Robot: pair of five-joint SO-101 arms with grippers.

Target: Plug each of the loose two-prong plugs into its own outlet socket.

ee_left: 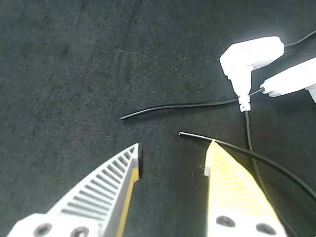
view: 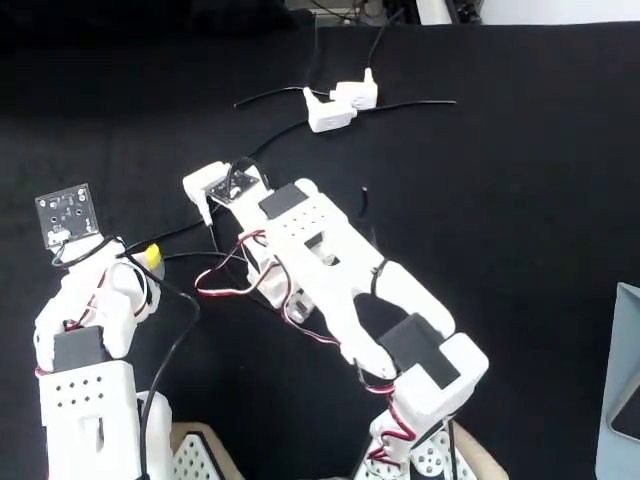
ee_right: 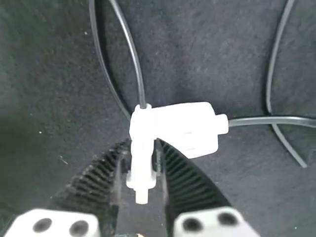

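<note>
My right gripper is shut on the narrow stem of a white L-shaped plug. One black cable leaves the plug at the bend and another at its far end. In the high view this plug lies left of centre under the right gripper. Farther back, two white plug pieces lie touching each other, with black cables trailing off. My left gripper hovers open over the black cloth, and a loose cable end lies by its yellow finger. A white plug lies ahead of it.
Black cables run between the two arms. A grey container stands at the table's right edge. The black cloth to the right of the arms is bare.
</note>
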